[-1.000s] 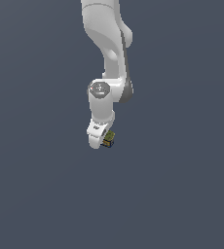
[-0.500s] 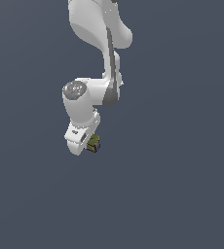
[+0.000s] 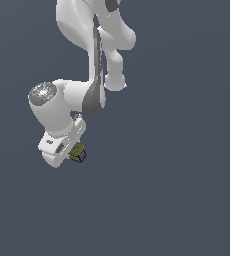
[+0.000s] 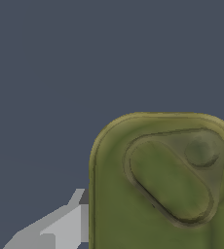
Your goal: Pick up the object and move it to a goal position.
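The object (image 3: 77, 151) is a tiny boxy block with an olive-green top and yellow-brown and dark sides. It sits at the tip of my white gripper (image 3: 72, 152), which is shut on it. In the wrist view the object (image 4: 162, 185) fills much of the picture as an olive-green face with an oval dent, and one grey finger (image 4: 60, 226) shows against its side. The other finger is hidden. In the exterior view the hand hangs at the exterior view's left, below the bent white arm (image 3: 87, 60).
Plain dark grey-blue ground (image 3: 177, 190) surrounds the arm on all sides. No other objects, edges or goal marker show in either view.
The arm has swung toward the exterior view's left with the object held in the gripper. The hand sits at about the same height as before.
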Motion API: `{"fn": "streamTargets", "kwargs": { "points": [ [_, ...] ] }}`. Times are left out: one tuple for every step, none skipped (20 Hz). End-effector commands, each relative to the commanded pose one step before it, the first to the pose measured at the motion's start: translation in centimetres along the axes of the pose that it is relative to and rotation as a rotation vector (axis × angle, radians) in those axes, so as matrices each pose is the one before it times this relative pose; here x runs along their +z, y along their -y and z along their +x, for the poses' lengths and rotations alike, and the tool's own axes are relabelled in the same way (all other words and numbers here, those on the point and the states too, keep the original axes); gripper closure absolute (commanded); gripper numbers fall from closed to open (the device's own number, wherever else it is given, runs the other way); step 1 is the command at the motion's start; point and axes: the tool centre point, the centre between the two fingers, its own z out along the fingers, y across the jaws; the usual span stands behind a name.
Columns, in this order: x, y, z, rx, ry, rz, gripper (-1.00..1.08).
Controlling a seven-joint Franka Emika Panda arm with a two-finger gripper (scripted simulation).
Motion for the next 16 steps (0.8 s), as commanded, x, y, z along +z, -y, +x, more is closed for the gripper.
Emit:
{"fn": "streamTargets", "kwargs": {
  "points": [
    [-0.760, -1.349, -0.761, -0.00128, -0.00061, -0.00392, 1.08],
    [-0.162, -0.401, -0.257, 0.00000, 0.00000, 0.00000, 1.08],
    [-0.147, -0.367, -0.233, 0.00000, 0.00000, 0.00000, 1.08],
    [-0.130, -0.335, -0.214, 0.00015, 0.00047, -0.00001, 1.08],
    [-0.120, -0.302, -0.188, 0.00000, 0.00000, 0.00000, 1.08],
    [-0.107, -0.271, -0.167, 0.00000, 0.00000, 0.00000, 1.08],
    [-0.094, -0.242, -0.147, 0.00000, 0.00000, 0.00000, 1.08],
    [-0.082, -0.213, -0.127, 0.00000, 0.00000, 0.00000, 1.08],
    [-0.070, -0.185, -0.108, 0.00000, 0.00000, 0.00000, 1.08],
    [-0.058, -0.158, -0.089, 0.00000, 0.00000, 0.00000, 1.08],
    [-0.048, -0.132, -0.072, 0.00000, 0.00000, 0.00000, 1.08],
    [-0.037, -0.107, -0.056, 0.00000, 0.00000, 0.00000, 1.08],
    [-0.028, -0.082, -0.046, 0.00017, 0.00045, -0.00005, 1.08],
    [-0.019, -0.058, -0.027, 0.00000, 0.00000, 0.00000, 1.08],
    [-0.011, -0.034, -0.016, 0.00000, 0.00000, 0.00000, 1.08],
    [-0.004, -0.011, -0.005, 0.00000, 0.00000, 0.00000, 1.08]
  ]
}}
